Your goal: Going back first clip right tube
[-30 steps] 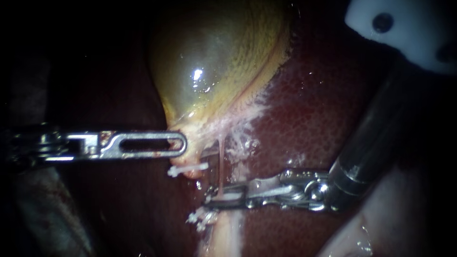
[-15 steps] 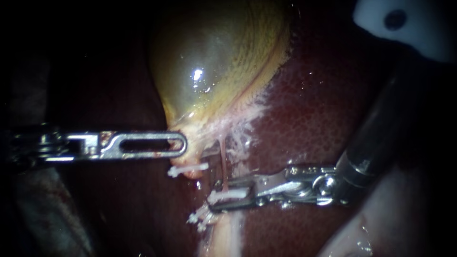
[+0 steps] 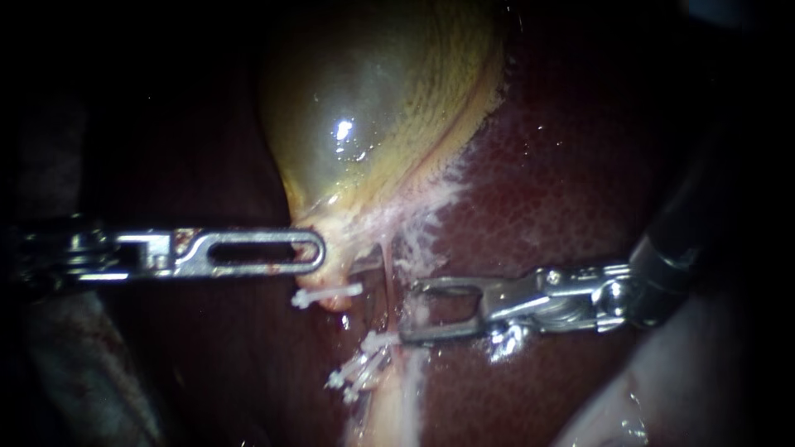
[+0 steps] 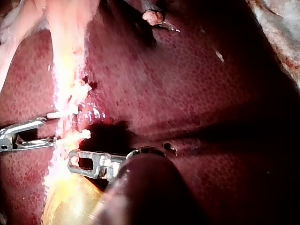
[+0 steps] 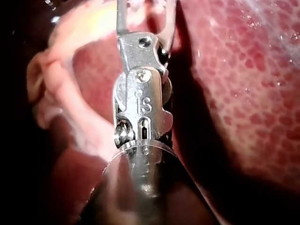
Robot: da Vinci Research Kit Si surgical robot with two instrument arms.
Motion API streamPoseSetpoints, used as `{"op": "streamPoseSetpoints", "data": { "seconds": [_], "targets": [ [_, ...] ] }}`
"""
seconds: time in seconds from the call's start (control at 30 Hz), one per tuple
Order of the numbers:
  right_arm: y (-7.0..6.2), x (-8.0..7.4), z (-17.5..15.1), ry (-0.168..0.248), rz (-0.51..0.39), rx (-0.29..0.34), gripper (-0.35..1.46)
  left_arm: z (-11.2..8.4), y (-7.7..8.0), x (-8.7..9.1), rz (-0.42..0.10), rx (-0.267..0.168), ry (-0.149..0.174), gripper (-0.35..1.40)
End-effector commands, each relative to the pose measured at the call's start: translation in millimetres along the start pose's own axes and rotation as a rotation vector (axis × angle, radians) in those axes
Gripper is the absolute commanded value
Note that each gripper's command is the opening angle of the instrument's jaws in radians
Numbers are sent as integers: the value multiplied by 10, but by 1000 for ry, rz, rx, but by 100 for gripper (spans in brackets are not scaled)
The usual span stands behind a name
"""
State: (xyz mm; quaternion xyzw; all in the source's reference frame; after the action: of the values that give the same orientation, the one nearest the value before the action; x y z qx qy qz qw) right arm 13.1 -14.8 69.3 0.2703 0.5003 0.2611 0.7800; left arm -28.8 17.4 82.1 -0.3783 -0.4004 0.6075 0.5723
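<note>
Right instrument [image 3: 407, 313] level; jaws parted

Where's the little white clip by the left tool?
In the endoscope view, that white clip sits below the tip of the left instrument, under the narrow end of the gallbladder.

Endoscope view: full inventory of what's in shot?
gallbladder: one, yellow-green, upper centre.
liver: one, dark red, around and below the gallbladder.
tube: one clear, thin, pink, running down from the gallbladder.
clips: at least three, white, one by the gallbladder's neck, others clustered lower by the tube.
left instrument: one, silver, pincer shut on the gallbladder's neck.
right instrument: one, silver, pincer open and empty, beside the tube.
</note>
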Motion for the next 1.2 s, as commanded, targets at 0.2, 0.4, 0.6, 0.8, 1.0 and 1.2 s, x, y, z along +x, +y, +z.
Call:
{"op": "streamPoseSetpoints", "data": {
  "seconds": [0.2, 0.4, 0.6, 0.8, 1.0, 1.2],
  "targets": [
    [1, 6, -25, 18, -45, -28, 49, 0, 0, 0, 0, 0, 0, -35],
    [0, 10, -46, 30, -82, -47, 51, 1, -2, 1, 1, -1, -1, -35],
    [-1, 13, -64, 41, -105, -77, 52, 3, -5, 0, 2, 0, 0, -35],
    [0, 14, -73, 47, -115, -113, 54, 8, -10, 1, 4, 1, 2, -35],
    [0, 14, -73, 46, -118, -111, 55, 23, -23, 0, 10, 4, 8, -35],
    [0, 14, -72, 46, -118, -111, 55, 42, -36, 0, 15, 10, 16, -35]
  ]
}}
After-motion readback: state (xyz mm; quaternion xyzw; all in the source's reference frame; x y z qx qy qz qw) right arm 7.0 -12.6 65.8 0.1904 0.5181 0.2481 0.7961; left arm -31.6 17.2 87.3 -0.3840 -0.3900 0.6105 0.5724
